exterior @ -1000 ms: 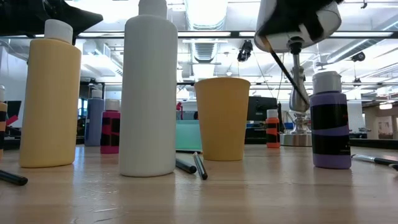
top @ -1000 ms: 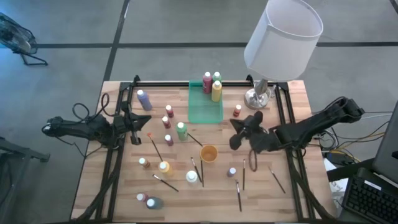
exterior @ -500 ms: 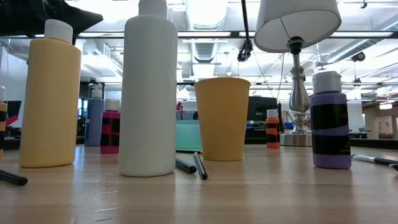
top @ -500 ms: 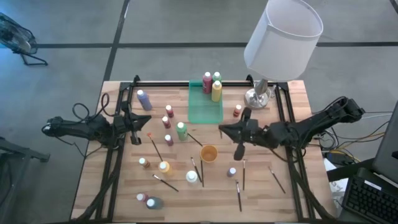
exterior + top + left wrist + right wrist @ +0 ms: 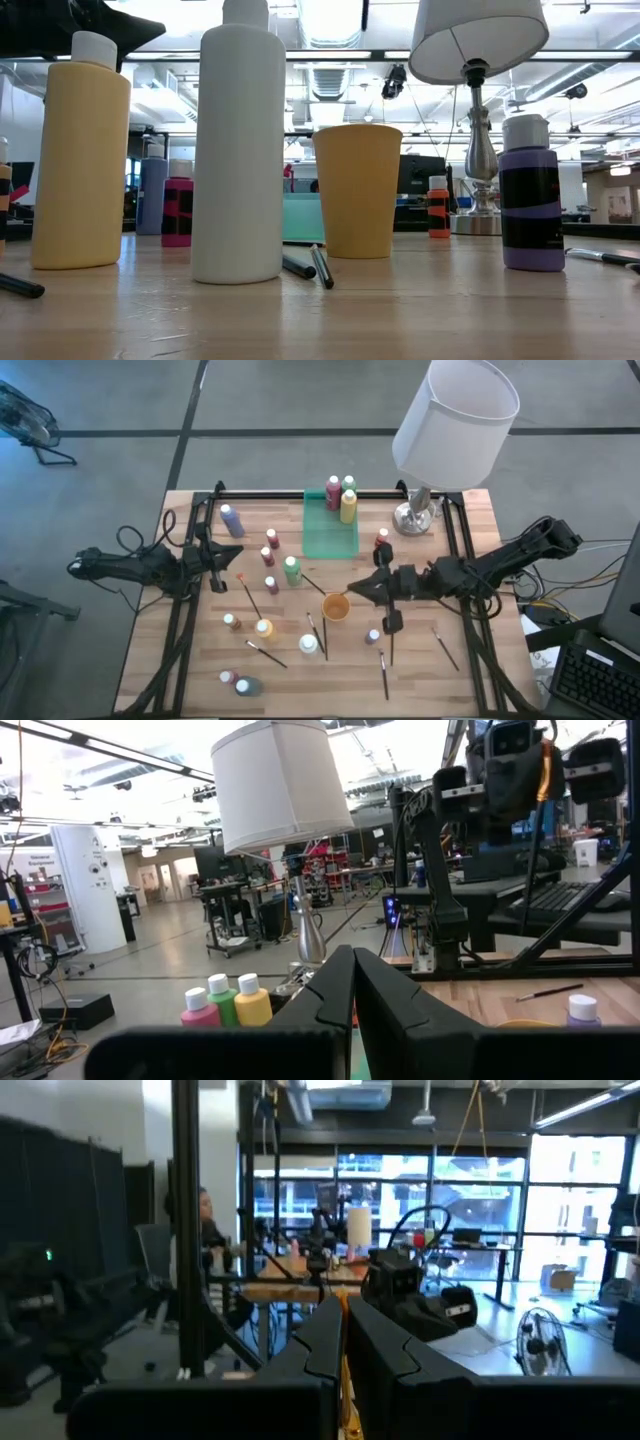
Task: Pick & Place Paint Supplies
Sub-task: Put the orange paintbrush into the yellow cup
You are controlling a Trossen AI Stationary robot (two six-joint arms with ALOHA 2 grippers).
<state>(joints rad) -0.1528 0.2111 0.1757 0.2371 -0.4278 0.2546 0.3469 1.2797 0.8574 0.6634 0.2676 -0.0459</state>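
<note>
The right hand (image 5: 362, 591) is seen just right of the frame's centre in the high view, above the desk (image 5: 420, 690), its fingers pressed together; a thin yellow strip shows between them in the right wrist view, but what it is cannot be told. Just below and left of it stands the cup (image 5: 336, 606). The left hand (image 5: 236, 557) is parked at the desk's left edge, fingers closed on nothing. Three bottles (image 5: 341, 495) are stood in the upper right corner of the tray (image 5: 328, 538), whose lower part is left bare. The lamp (image 5: 453, 422) is placed at the desk's upper right corner, its shade overhanging the far edge. Other bottles are scattered left of centre: a blue one (image 5: 230, 519) at upper left, a green one (image 5: 291, 569) below the tray, yellow (image 5: 264, 628) and white (image 5: 308, 645) ones lower down, a purple one (image 5: 372, 636) right of the cup. Brushes (image 5: 386, 674) are strewn along the lower part. Bare wood is left at the lower right corner and along the right edge.
</note>
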